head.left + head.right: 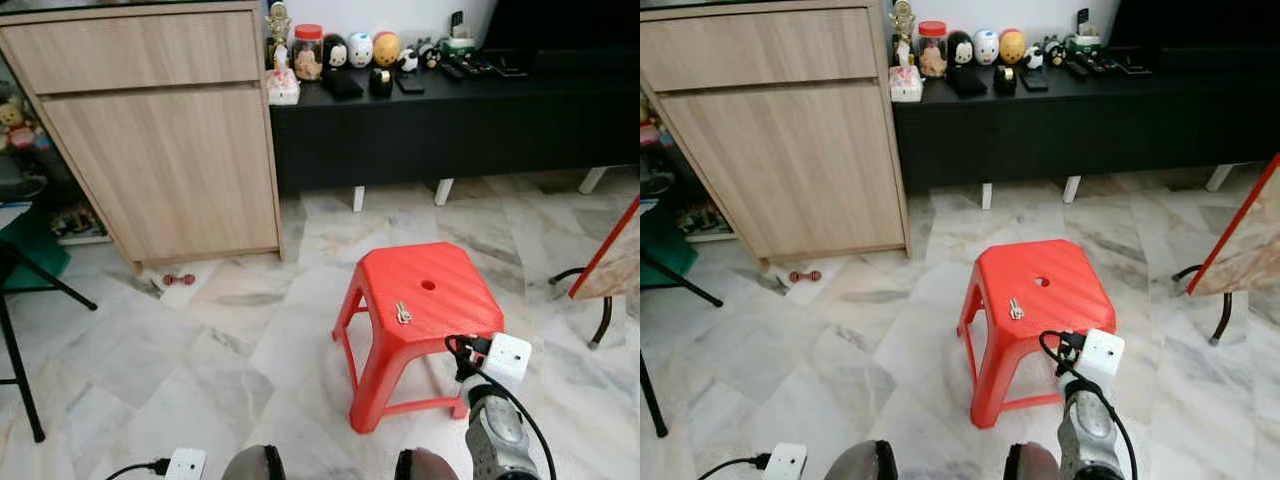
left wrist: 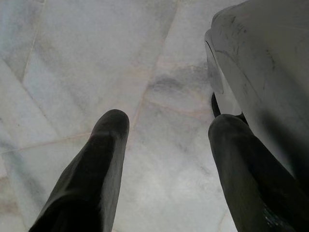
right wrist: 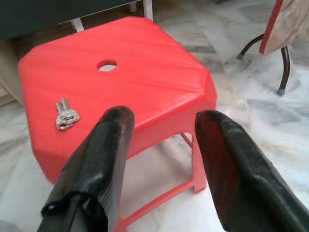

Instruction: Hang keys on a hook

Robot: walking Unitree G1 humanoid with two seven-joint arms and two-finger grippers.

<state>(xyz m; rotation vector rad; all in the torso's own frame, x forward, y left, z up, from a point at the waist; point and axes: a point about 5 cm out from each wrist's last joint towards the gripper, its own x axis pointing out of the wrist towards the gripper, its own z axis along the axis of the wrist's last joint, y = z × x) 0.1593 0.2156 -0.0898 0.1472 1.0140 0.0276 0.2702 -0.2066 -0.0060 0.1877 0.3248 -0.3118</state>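
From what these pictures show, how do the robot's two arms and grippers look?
The right arm is silver metal, carrying a white box-shaped camera module with a looping black cable. The right gripper has two long, matte black, rounded fingers. The left gripper has the same black fingers, and its white module and black cable show at the left arm.

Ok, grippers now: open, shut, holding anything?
Left gripper: open, empty, over floor.
Right gripper: open, empty, near the stool; keys untouched.

A small bunch of silver metal keys (image 3: 65,116) lies flat on the top of the red plastic stool (image 3: 145,82), near its front-left edge. It sits ahead of the right pincer (image 3: 161,121), off to the left of its 2 spread fingers, untouched.
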